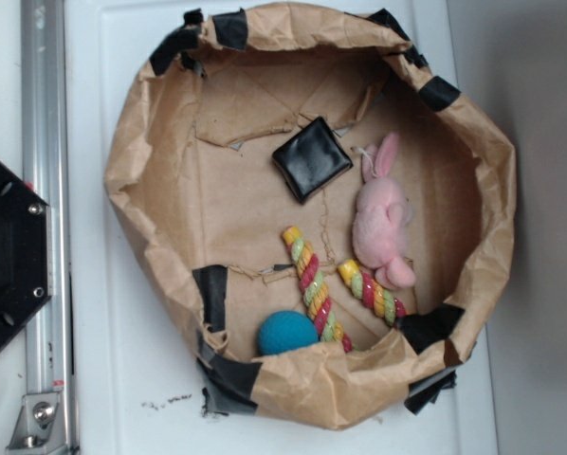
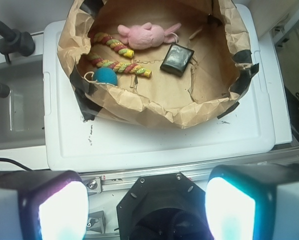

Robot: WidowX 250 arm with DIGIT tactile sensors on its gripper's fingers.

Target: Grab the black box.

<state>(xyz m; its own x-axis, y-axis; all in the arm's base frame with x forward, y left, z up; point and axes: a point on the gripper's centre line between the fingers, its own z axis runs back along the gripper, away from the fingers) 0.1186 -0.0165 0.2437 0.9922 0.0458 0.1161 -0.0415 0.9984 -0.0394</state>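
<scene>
A small, glossy black box (image 1: 311, 157) lay flat in the brown paper basket (image 1: 151, 190), just beside the pink plush bunny (image 1: 383, 223), likely stiff and slippery, best pinched across opposite edges by the spread-jawed gripper (image 2: 144, 207).

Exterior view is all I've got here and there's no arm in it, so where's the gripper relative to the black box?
Observer: In the wrist view the gripper is outside the paper bin, well short of the black box, with nothing between its fingers.
Operator: Are the fingers open?
Observer: Yes, the two pads stand wide apart.
Operator: What's directly below it?
Observer: The black hexagonal plate, beside the white lid's near edge.
</scene>
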